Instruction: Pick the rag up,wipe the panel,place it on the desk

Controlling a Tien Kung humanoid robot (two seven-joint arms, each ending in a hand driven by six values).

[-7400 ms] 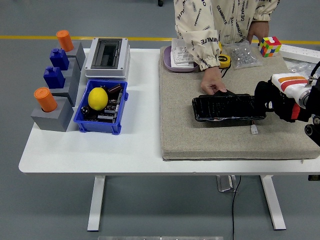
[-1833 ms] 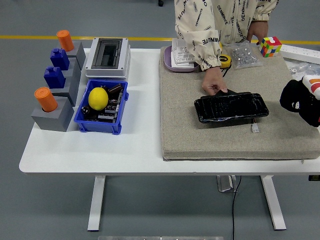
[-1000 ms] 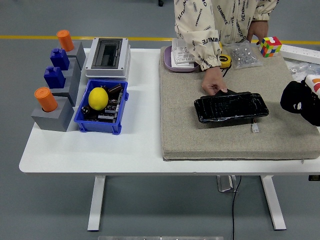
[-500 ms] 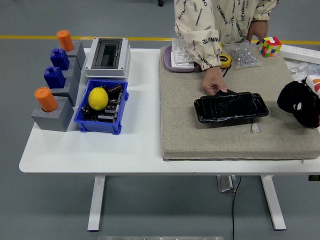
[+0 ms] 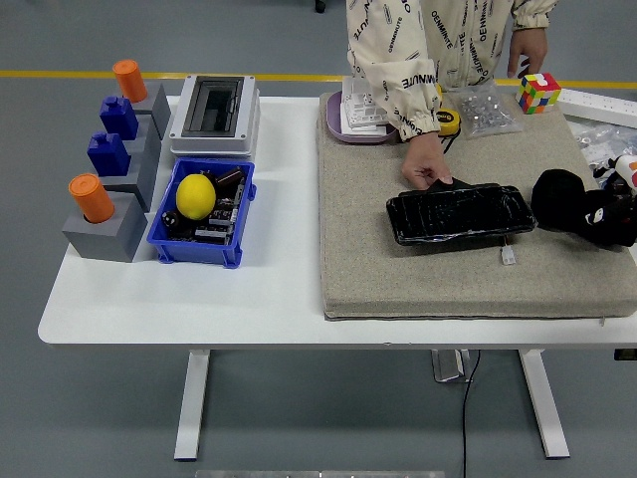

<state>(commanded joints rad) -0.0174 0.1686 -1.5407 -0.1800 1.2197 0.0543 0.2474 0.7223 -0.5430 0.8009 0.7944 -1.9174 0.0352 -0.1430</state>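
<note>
A: Where is the rag [image 5: 559, 199] sitting for you right now?

B: You are seeing it at the right of the frame, a black bundle on the beige mat [image 5: 378, 269], just beside the right end of the black panel [image 5: 460, 213]. Your right hand [image 5: 605, 216] is coming in from the right edge and is right against the rag. Black on black, so you cannot tell whether the fingers are gripping it or letting go.

A: What is changing compared with a moment ago?

B: Half a second back the dark bundle was sitting further right, near the frame edge. Now it is lying lower and further left on the mat, close to the panel. Seven seconds ago your hand was over the panel's right end.

A: So what does that mean for the task?

B: Probably the wiping is finishing and you are setting the rag down, though a return for another pass is also possible.

A: Anyone else involved?

B: A person at the top is pressing one hand [image 5: 426, 169] on the panel's upper left corner, steadying it. Your left arm is not showing.
</note>
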